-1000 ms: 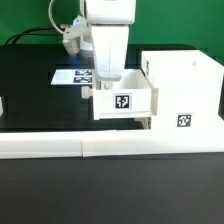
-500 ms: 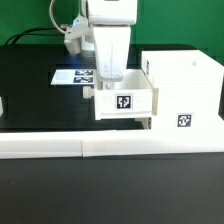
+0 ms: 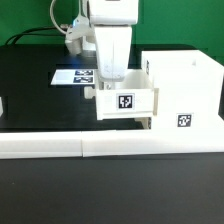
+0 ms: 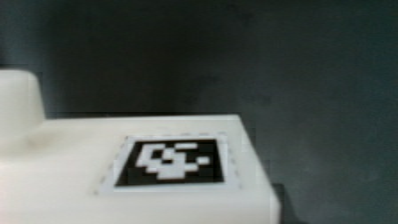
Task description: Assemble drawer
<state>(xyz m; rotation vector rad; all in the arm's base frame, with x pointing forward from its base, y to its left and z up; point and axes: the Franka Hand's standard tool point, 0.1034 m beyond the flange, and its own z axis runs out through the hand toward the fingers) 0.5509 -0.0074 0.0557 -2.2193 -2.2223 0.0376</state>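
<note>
White plastic drawer parts on a black table. Shell (image 3: 185, 92): a tall hollow box, upright, open at the left, at the exterior view's right, with one black-and-white square marker on its near face. Tray (image 3: 125, 102): a small open box with a marker on its near wall, level, its right end meeting the shell's left side; whether it enters the shell cannot be told. The wrist view shows a marker on a flat white surface (image 4: 134, 165), blurred.
</note>
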